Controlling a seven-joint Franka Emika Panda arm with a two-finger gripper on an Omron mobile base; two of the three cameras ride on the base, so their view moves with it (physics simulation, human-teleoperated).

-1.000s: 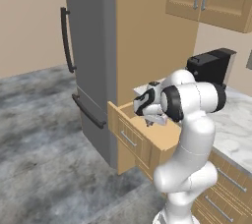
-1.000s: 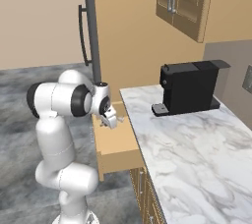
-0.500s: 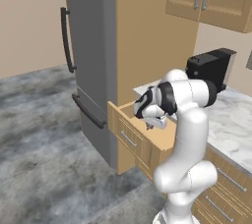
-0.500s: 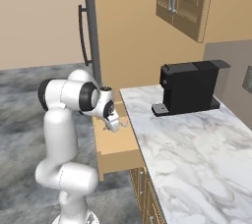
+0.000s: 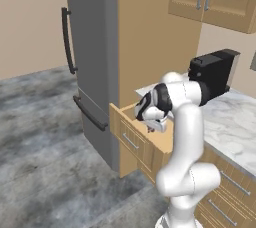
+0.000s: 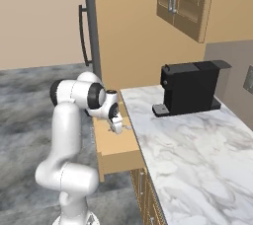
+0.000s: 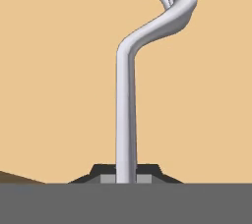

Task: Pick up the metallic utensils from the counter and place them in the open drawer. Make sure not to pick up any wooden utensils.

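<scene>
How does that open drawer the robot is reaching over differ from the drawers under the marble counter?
The light tan wooden open drawer is pulled out, its inside bare to view; the lower tan drawers under the white marble counter sit shut and flush. The open one lies beneath the slim silver fork, pinched in the robot's fingers; nothing hangs over the shut ones. Both share tan wood and slim silver bar handles.
</scene>
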